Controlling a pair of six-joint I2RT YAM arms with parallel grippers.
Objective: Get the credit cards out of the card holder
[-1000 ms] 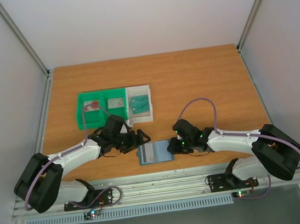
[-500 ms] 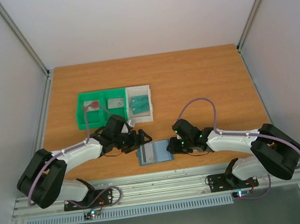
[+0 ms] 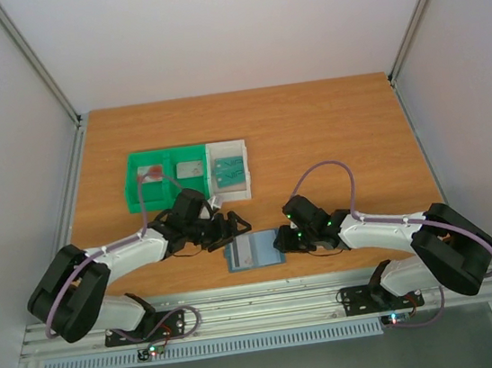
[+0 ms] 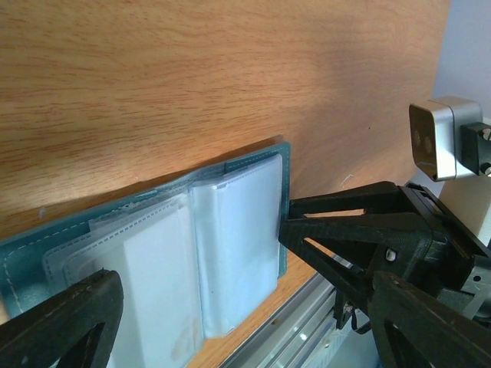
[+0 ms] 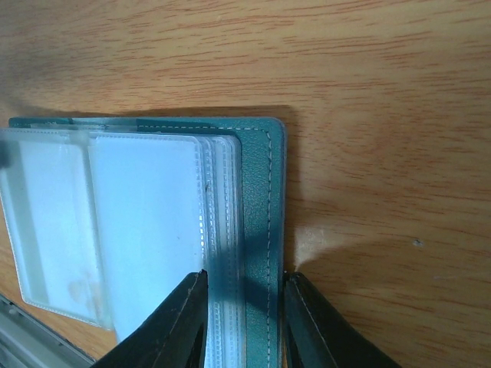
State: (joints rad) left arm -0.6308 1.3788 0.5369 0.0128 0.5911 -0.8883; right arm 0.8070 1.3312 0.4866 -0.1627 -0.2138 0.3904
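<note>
card holder (image 3: 250, 252): lies open and flat on the table (image 3: 329, 128), close to the near edge, between the two grippers. Blue-teal cover with stitched rim, clear sleeves fanned out on top.
card holder, wrist views: left wrist shows it (image 4: 192, 230) with two sleeve stacks side by side; right wrist shows it (image 5: 261, 199) with the bare cover strip on its right side.
sleeves (image 5: 146, 215): pale and translucent; cannot tell whether any card sits inside.
right gripper (image 3: 282, 239): at the holder's right edge, jaws narrow. In its own view (image 5: 245, 287) one finger sits over the sleeve edges and the other just off the cover rim, so the cover strip lies between them. From the left wrist (image 4: 307, 230) its tip touches the holder's edge.
left gripper (image 3: 230, 229): just up-left of the holder, not touching it. Jaws wide apart (image 4: 245, 291), with the holder showing in the gap.
credit cards (image 3: 228, 172): four visible outside the holder, in the trays, well apart from it.
green tray (image 3: 131, 194): one pale card with a red mark in its left compartment, one pale card in the next.
white tray (image 3: 243, 144): touching the green tray's right side; holds two teal cards.
</note>
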